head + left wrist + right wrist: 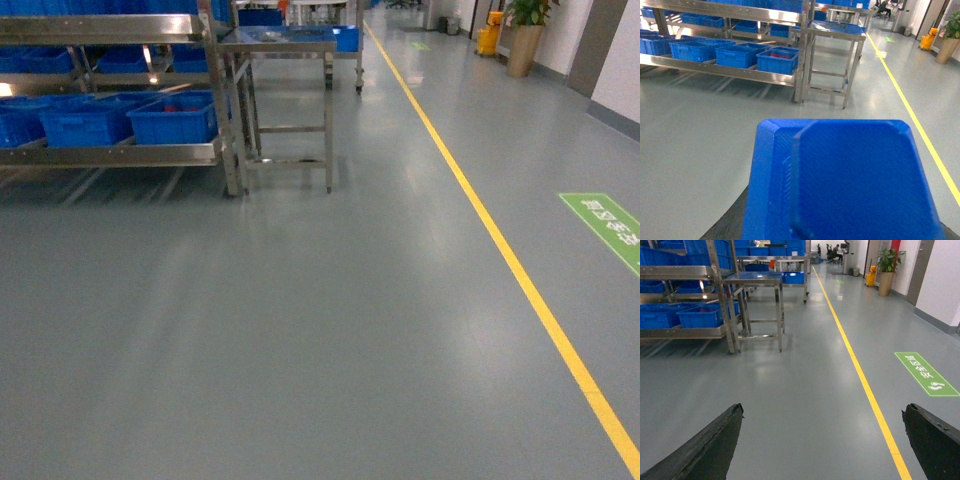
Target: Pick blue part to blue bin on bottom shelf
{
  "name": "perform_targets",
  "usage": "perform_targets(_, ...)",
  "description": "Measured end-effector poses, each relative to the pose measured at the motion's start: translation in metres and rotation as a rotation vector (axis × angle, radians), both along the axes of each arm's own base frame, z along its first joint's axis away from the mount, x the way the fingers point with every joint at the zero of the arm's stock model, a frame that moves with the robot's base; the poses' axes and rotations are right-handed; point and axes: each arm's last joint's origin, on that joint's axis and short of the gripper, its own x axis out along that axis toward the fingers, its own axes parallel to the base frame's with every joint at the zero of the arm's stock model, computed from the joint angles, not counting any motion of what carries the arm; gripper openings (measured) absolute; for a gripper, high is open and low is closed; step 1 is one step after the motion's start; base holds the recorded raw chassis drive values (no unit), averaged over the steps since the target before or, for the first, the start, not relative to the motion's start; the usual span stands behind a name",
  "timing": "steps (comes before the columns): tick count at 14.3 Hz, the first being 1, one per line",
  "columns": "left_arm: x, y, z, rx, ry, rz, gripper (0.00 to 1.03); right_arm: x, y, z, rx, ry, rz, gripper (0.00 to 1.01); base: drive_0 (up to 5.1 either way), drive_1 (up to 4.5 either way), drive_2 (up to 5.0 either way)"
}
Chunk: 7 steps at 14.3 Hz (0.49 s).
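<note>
Through the left wrist camera we see the blue part (pixel 850 180) filling the lower frame right at the left gripper (pixel 840 235): a flat blue plastic piece with angled corners and a raised inner panel. It hides the fingers almost completely, so we cannot tell how the jaws stand; it looks carried at the gripper, though the contact itself is out of sight.

Well ahead of that gripper and to its left runs the bottom shelf (pixel 735 73), a flat steel rail tier holding a row of blue bins. The nearest blue bin (pixel 777 61) sits at the end of the row beside the perforated upright and shows something red inside. Just to the right of the rack stands a small steel desk (pixel 837 31) on thin legs.

The right gripper (pixel 822 440) is spread wide, its two dark fingers (pixel 710 447) at the lower corners of its view with bare grey floor (pixel 805 400) between them. A yellow line (pixel 860 380) runs ahead of it, a green floor sign (pixel 926 373) lies off to its right, and the rack and desk stand far to its left.

Neither arm shows in the head view.
</note>
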Motion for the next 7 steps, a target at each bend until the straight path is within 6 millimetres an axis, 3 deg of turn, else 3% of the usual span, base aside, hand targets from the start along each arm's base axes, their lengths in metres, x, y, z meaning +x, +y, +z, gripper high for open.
perform_targets(7,0.0002,-0.0001,0.0001,0.0,-0.001,0.001,0.43,0.0,0.0,0.0,0.0,0.0,0.0,0.98,0.0,4.04,-4.1)
